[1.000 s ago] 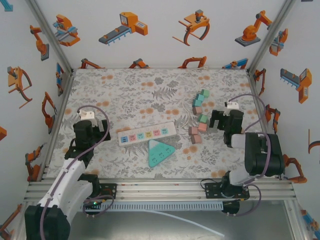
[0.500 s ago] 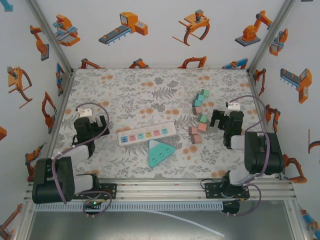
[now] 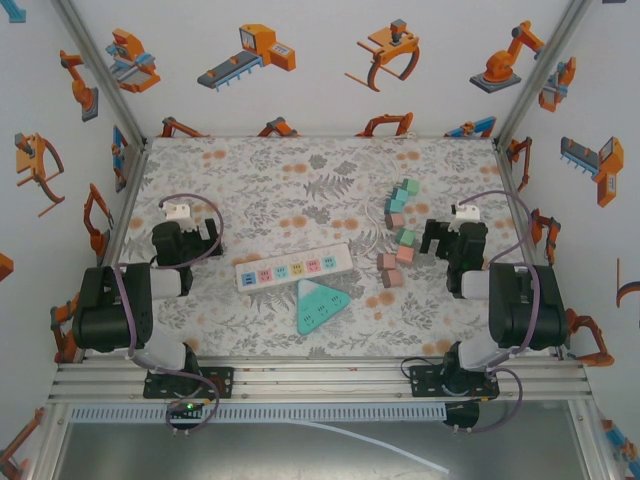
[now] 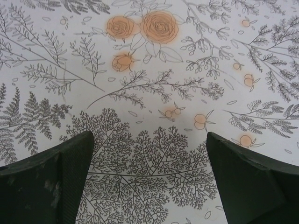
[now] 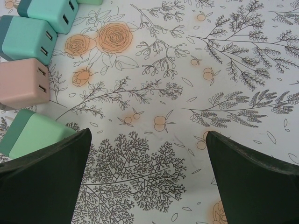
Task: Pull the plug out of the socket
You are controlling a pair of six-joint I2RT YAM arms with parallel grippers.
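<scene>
White power strip (image 3: 293, 270) mid-worktop (image 3: 250, 180), sockets look bare, loose plugs (image 3: 398, 240) to its right; left tool (image 3: 212, 240) and right tool (image 3: 430, 240) stand off either side, likely to keep it clear | left wrist: tool wide open, empty | right wrist: tool wide open, empty, plugs just beside one finger

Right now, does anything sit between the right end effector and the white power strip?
Yes. Pink plug blocks lie on the mat between the right end effector and the white power strip. From the left end effector, the mat is bare.
</scene>
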